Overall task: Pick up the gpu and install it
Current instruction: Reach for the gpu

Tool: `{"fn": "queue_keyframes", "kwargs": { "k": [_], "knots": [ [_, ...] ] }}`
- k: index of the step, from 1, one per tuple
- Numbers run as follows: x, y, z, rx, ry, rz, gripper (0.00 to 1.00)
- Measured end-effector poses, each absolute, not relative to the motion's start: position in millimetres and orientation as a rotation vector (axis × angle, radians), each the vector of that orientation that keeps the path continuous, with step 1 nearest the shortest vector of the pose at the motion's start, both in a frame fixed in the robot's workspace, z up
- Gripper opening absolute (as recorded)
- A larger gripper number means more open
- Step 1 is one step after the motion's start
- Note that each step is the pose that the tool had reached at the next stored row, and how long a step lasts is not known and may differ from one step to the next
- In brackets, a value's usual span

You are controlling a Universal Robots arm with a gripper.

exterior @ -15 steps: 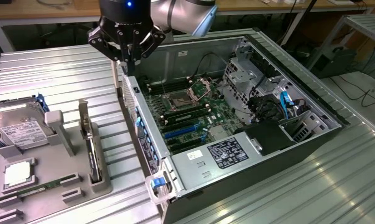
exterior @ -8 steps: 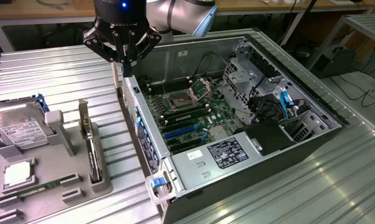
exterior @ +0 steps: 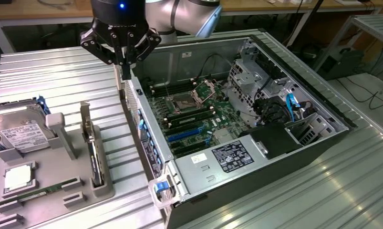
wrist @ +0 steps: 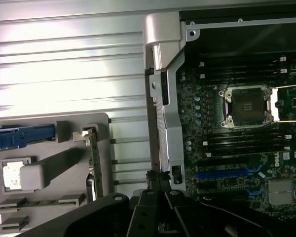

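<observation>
I am looking at the gripper (exterior: 125,74) hanging over the rear wall of the open computer case (exterior: 242,193), its fingers pressed together and pinching nothing. The gpu (exterior: 93,151) is not in hand: it is standing on its long edge in a slot of the gray holder (exterior: 51,164), on the ribbed metal table (exterior: 57,76), toward the exterior view's left and apart from the gripper. In the wrist view the card (wrist: 94,159) is showing edge-on in that same holder.

Between the fingers and the card I am seeing a strip of bare table and the holder's own raised wall. A gray upright post (exterior: 56,128) is standing just beside the card. The case's rear wall is sitting directly below the fingers, so the gripper is hovering at the boundary between the case and the table.

Counting the holder's load: one gpu, one hard drive (exterior: 19,134) with a white label, one square processor chip (exterior: 17,177), and one narrow green memory stick (exterior: 44,192).

Inside the case I am counting one motherboard (exterior: 201,117), one open processor socket (wrist: 248,105) with dark memory slots on both sides, one blue expansion slot (wrist: 227,174) in the wrist view, one labelled power supply (exterior: 232,155), and one blue cable (exterior: 289,106) by the drive cage.
</observation>
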State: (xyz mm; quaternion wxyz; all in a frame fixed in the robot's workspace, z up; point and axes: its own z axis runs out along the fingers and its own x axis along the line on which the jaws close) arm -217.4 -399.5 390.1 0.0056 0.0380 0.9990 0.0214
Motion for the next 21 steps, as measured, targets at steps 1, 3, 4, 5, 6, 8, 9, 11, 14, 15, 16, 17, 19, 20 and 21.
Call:
{"fn": "queue_keyframes", "kwargs": {
  "k": [1, 3, 4, 5, 6, 8, 9, 11, 14, 15, 16, 17, 19, 20, 21],
  "knots": [
    [-218.0, -399.5, 390.0, 0.119, 3.128, 0.067, 0.11],
    [-219.2, -399.5, 389.8, 0.119, 3.130, 0.067, 0.11],
    [-219.9, -399.5, 389.7, 0.119, 3.131, 0.067, 0.11],
    [-220.5, -399.5, 389.6, 0.119, 3.132, 0.067, 0.11],
    [-221.1, -399.5, 389.5, 0.120, 3.133, 0.067, 0.11],
    [-222.6, -399.5, 389.3, 0.120, 3.135, 0.067, 0.11],
    [-223.3, -399.5, 389.2, 0.120, 3.135, 0.067, 0.11],
    [-224.8, -399.5, 389.0, 0.120, 3.137, 0.067, 0.11],
    [-227.0, -399.6, 388.6, 0.120, 3.140, 0.067, 0.11],
    [-227.6, -399.6, 388.6, 0.120, 3.141, 0.067, 0.11],
    [-228.8, -399.6, 388.4, 0.120, 3.142, 0.066, 0.11],
    [-229.6, -399.6, 388.3, 0.120, 3.143, 0.066, 0.11],
    [-231.7, -399.7, 388.1, 0.120, 3.145, 0.066, 0.11],
    [-232.6, -399.7, 387.9, 0.120, 3.145, 0.066, 0.11],
    [-233.3, -399.7, 387.8, 0.120, 3.146, 0.066, 0.11]
  ]
}}
